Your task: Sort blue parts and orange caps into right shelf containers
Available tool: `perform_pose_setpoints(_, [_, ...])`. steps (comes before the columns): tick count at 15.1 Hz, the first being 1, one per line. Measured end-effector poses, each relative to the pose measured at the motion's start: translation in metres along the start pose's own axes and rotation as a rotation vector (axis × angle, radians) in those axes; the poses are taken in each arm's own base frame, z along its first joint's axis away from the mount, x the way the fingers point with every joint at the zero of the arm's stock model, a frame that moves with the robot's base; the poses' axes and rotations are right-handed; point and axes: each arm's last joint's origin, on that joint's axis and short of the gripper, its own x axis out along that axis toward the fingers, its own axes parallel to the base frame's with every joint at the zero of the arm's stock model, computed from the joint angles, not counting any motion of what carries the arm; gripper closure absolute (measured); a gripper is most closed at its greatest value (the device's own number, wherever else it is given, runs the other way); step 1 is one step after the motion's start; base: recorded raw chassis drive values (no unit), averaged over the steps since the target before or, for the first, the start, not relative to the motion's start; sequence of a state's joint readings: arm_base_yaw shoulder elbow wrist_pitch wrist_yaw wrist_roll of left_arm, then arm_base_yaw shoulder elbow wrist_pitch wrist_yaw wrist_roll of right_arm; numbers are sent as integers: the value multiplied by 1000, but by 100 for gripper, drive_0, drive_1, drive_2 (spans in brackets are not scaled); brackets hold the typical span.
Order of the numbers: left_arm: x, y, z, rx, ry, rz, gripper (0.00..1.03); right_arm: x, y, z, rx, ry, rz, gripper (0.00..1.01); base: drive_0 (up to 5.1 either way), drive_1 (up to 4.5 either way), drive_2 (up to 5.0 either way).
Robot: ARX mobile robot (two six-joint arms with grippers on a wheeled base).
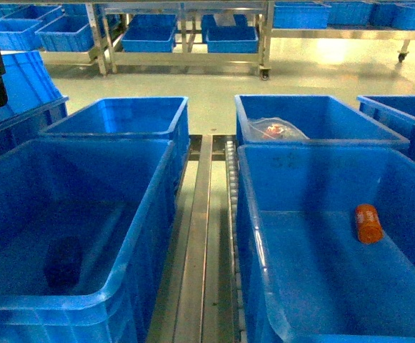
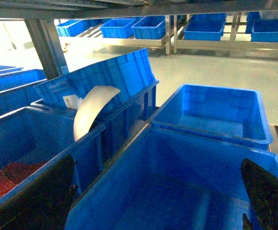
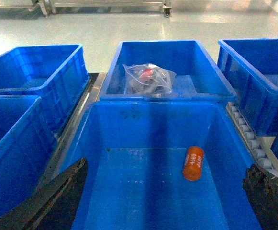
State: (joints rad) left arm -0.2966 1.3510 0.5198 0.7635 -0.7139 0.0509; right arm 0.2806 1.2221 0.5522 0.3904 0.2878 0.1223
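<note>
Though toppled, orange cap (image 3: 193,163) intact.

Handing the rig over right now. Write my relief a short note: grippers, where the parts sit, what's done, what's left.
Left gripper: open, empty, above the near left crate.
Right gripper: open, empty, above the near right crate.
Done: one orange cap lies on its side in the near right crate.
The far right crate holds a clear bag, contents unclear.
Left: one loose blue part in the near left crate; find remaining pieces first.
</note>
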Motion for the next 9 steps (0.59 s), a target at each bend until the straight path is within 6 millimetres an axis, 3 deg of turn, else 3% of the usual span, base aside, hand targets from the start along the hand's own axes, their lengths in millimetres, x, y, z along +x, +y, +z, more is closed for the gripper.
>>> perform_pose_setpoints(6, [0, 0, 0, 0, 0, 0, 5, 0, 0, 0, 0, 0, 0, 3, 0, 0, 0])
perform_pose_setpoints(9, [0, 0, 0, -1, -1, 0, 5, 0, 0, 0, 1, -3, 0, 3, 10, -331, 352])
